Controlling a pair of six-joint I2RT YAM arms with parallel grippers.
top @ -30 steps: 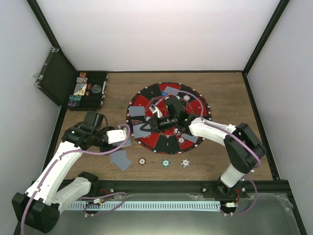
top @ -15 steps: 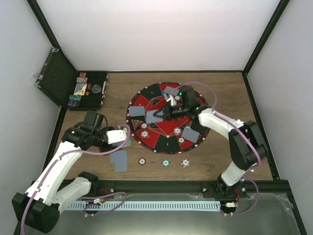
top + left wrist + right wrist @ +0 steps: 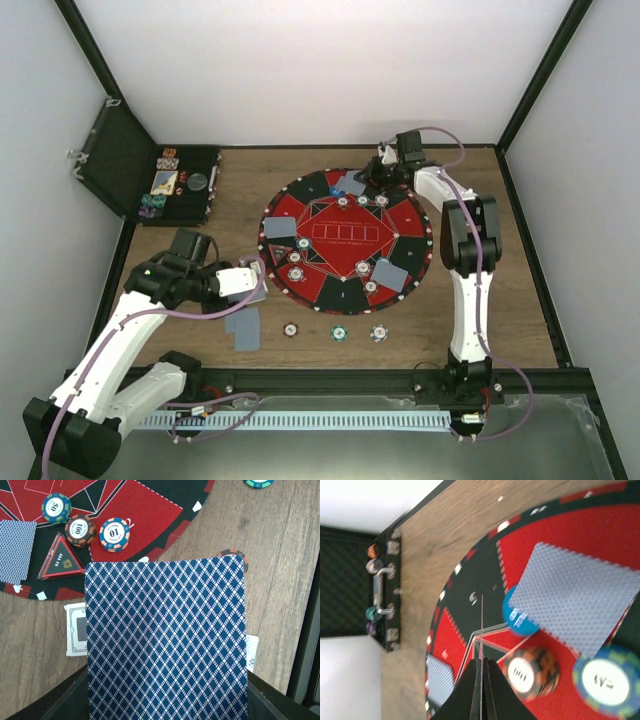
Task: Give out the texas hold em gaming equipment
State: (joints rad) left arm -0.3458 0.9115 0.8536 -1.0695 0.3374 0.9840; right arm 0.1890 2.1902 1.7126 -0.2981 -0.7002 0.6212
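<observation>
Three chips [image 3: 339,333] sit in a row on the wood closest to us, with a couple of dealt cards [image 3: 243,328] just to their left. A bit further in, our left gripper [image 3: 250,281] is clamped on the deck [image 3: 165,640] and holds it flat at the left edge of the mat [image 3: 325,290].

The action is at the far rim. Our right gripper [image 3: 481,661] is stretched out there with its fingers pinched together on a single card [image 3: 481,620], which shows edge-on as a thin line in the wrist view. Under it that seat is crowded: a lying card [image 3: 575,605], a blue button [image 3: 520,621] tucked under its edge, plus an orange chip [image 3: 530,672] and a blue-green chip [image 3: 605,680] right beside it.

So we reckon the job now is landing this card at the far seat. Tips from us:
- tilt the wrist so the card goes flat before we let go
- get low first, since a card dropped on edge will skate
- aim beside the lying card and keep clear of the chips

The open case [image 3: 180,185] is well off to the left, so it's no worry.
</observation>
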